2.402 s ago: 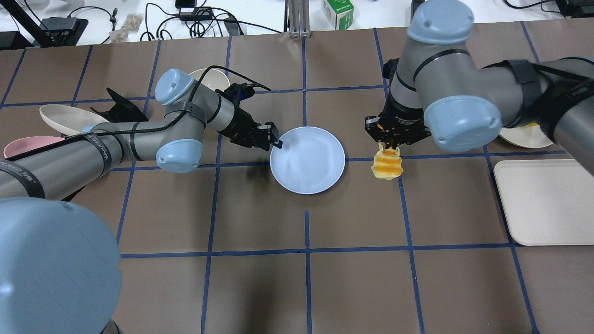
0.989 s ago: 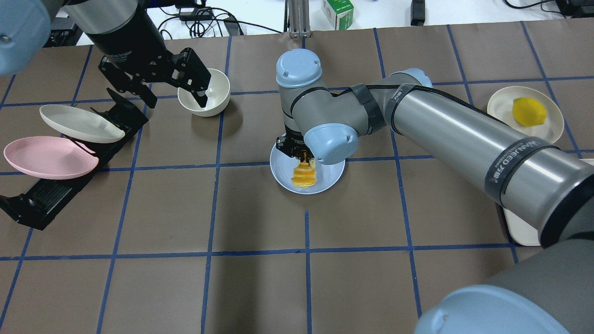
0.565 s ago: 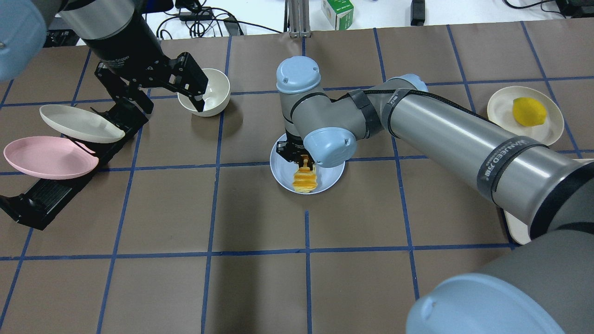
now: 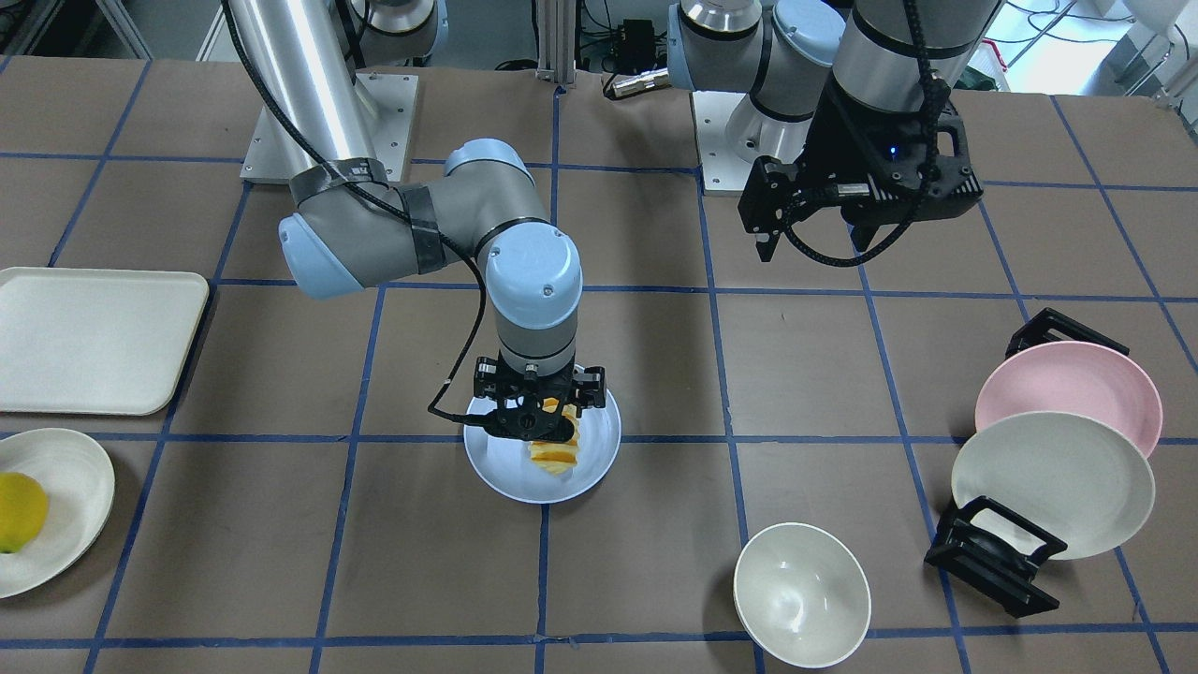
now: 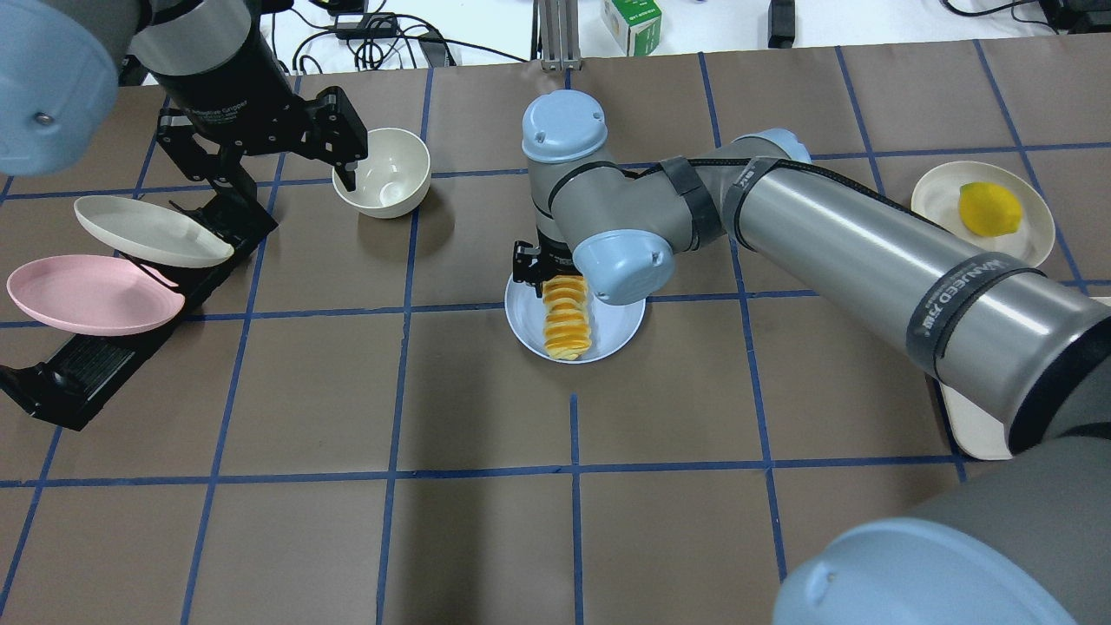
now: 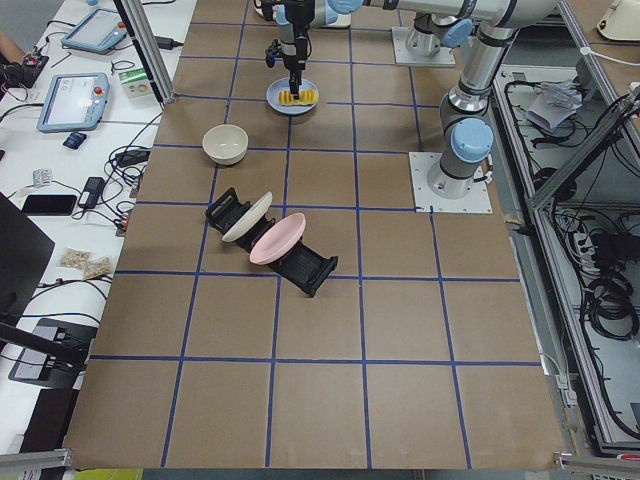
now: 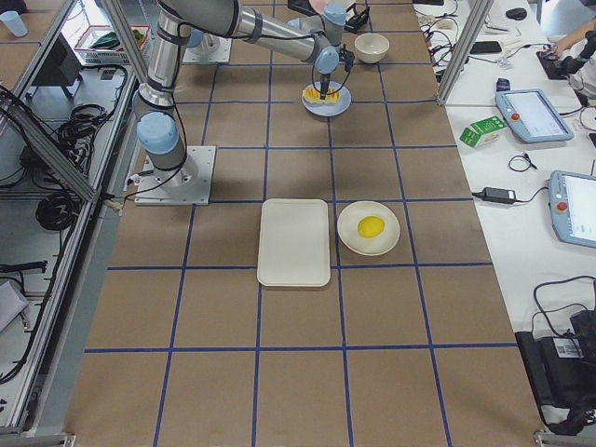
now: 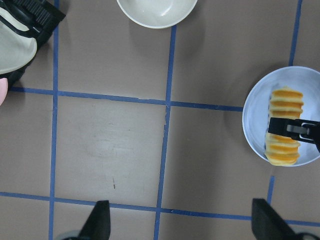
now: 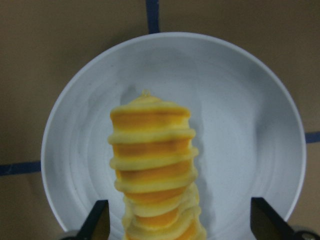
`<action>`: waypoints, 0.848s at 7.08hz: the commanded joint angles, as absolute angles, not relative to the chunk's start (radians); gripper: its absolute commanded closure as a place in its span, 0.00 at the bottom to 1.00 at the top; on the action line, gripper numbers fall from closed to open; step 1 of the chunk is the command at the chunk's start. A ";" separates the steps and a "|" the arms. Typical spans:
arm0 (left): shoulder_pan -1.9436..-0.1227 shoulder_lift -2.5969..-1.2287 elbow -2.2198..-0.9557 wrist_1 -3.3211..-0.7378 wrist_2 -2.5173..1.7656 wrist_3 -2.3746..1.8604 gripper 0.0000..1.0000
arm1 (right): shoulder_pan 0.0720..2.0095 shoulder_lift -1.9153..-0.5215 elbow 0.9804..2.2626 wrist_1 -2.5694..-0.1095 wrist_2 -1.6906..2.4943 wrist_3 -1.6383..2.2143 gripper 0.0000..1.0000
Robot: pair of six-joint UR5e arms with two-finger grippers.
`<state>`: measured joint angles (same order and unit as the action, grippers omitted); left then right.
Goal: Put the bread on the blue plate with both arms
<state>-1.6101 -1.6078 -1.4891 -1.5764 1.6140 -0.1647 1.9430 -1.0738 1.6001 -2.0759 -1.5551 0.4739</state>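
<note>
The bread lies flat along the blue plate, ridged and yellow-orange with cream edges. My right gripper hangs just above the loaf's far end, jaws spread wide. In the right wrist view the bread lies between and below the two fingers on the plate, and neither finger touches it. My left gripper is open and empty, high at the back left beside the bowl. Its wrist view shows the plate with the bread.
A cream bowl stands at the back left. A black rack holds a cream plate and a pink plate. A lemon sits on a cream plate at the right, near a cream tray.
The right gripper has opened and let go of the bread, which now lies flat on the blue plate. The left gripper has risen high and moved left and back.
</note>
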 commanded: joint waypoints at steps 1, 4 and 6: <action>-1.611 -1.612 -1.491 -1.554 1.609 -0.169 0.08 | 1.849 -1.179 1.611 -2.031 -1.554 0.451 0.00; -1.611 -1.605 -1.494 -1.551 1.606 -0.178 0.00 | 1.674 -1.386 1.609 -1.834 -1.551 0.331 0.00; -1.611 -1.603 -1.493 -1.551 1.605 -0.181 0.00 | 1.634 -1.532 1.598 -1.650 -1.555 0.293 0.00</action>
